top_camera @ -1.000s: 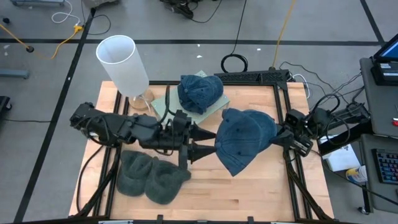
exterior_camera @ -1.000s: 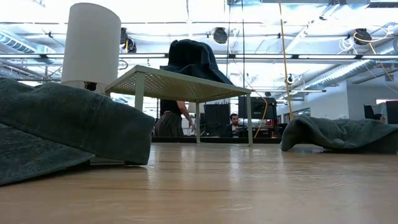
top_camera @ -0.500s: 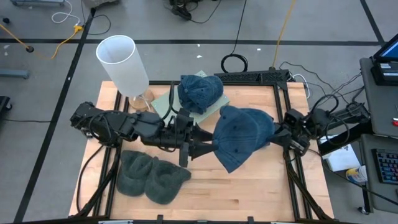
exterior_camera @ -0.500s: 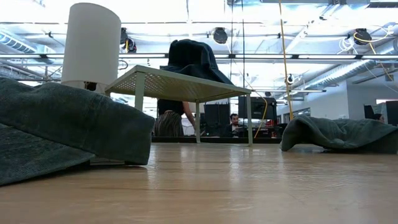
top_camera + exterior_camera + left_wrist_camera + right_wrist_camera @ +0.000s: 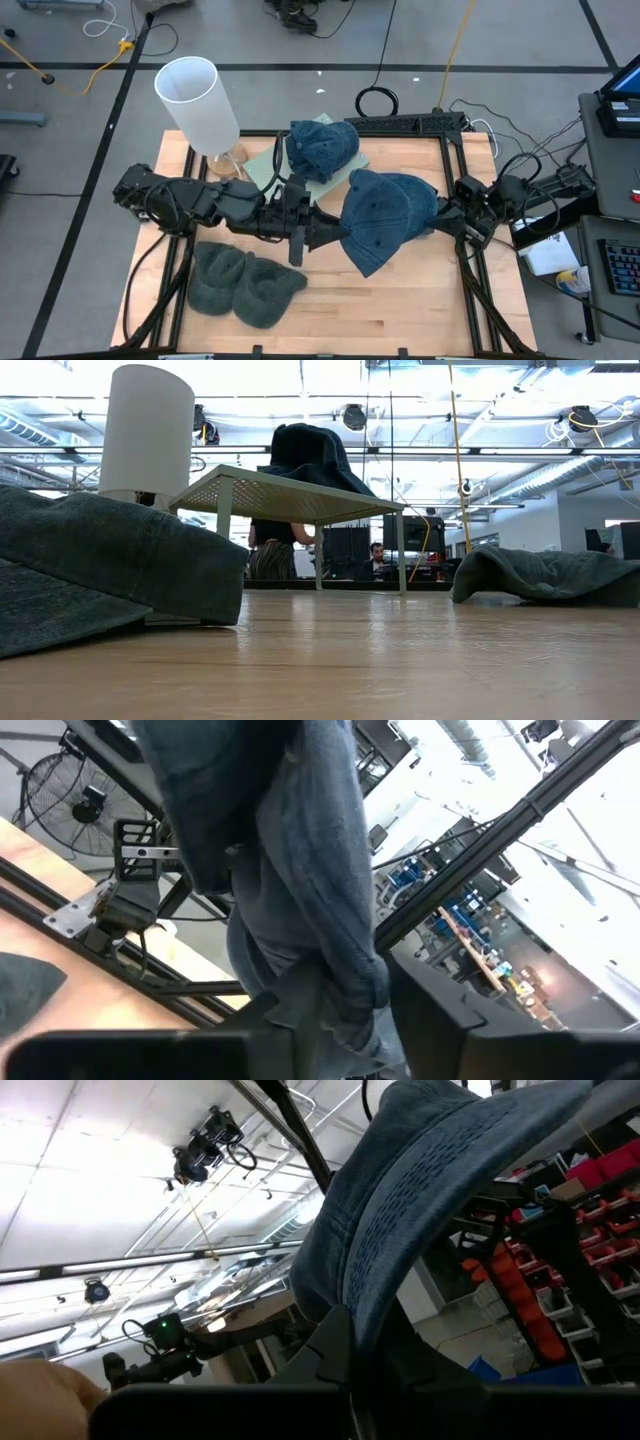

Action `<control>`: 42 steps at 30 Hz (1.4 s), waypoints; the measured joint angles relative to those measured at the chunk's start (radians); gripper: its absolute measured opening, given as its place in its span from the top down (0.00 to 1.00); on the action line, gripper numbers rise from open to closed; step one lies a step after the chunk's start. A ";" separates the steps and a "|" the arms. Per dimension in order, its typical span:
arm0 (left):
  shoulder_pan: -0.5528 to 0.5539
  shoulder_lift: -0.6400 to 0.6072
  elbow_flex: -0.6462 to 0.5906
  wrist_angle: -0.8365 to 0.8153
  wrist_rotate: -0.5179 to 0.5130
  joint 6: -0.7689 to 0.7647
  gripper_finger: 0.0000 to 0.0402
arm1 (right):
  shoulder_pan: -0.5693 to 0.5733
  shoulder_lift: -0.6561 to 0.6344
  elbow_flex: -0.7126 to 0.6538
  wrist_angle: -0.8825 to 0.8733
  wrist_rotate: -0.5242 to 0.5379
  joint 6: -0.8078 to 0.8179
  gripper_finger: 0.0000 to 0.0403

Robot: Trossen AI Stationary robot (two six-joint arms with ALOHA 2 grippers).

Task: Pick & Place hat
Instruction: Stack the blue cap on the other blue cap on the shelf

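Note:
A blue denim hat (image 5: 385,215) stretches between my two grippers over the table's middle right. My left gripper (image 5: 335,232) comes at it from the left and is shut on its left edge. My right gripper (image 5: 442,217) is shut on its right edge. The low view does not show the place of either hold. A second blue hat (image 5: 322,148) sits on a small pale green stand (image 5: 352,167) at the far side, and shows dark on top of the stand (image 5: 310,455) in the low view. My left gripper pinches a bunched fold of the denim hat's left edge (image 5: 335,985) between its two fingers (image 5: 290,1015), coming level from the table's left. The cloth rises beyond the fingers. My right gripper pinches the hat's right edge (image 5: 352,1315) between its fingers (image 5: 325,1355), coming level from the table's right. The cloth arches away beyond them.
Grey hats (image 5: 245,280) lie at the near left and fill the low view's left foreground (image 5: 100,570). A white cylinder lamp (image 5: 195,100) stands at the far left corner. Grey-green cloth (image 5: 550,575) lies on the table at the low view's right. One person stands and another sits behind the table (image 5: 375,555).
My right gripper has carried the denim hat a little toward the table's left. My left gripper has stayed in place, and its spread fingers have shut on the hat's left edge.

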 joint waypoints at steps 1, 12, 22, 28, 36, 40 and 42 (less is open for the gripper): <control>0.000 0.000 0.000 0.002 0.000 -0.009 0.75 | 0.000 0.000 0.000 0.000 0.000 0.001 0.99; 0.000 0.000 0.000 0.001 0.000 -0.017 0.94 | 0.000 0.000 0.000 0.000 -0.022 0.001 0.92; 0.000 0.000 0.000 0.000 0.027 0.004 0.94 | 0.000 0.000 0.000 -0.077 -0.085 0.107 0.74; 0.000 0.000 0.000 0.003 0.035 -0.005 0.94 | 0.000 -0.001 0.000 -0.202 -0.064 0.192 0.50; 0.001 0.000 0.000 0.013 0.027 -0.086 0.94 | 0.000 0.000 0.001 -0.575 -0.058 0.350 0.35; 0.001 0.000 0.000 0.015 -0.005 -0.154 0.94 | 0.000 0.000 0.001 -0.725 -0.088 0.384 0.34; 0.000 0.000 0.000 0.015 -0.042 -0.179 0.94 | 0.000 0.000 0.001 -0.767 -0.087 0.387 0.34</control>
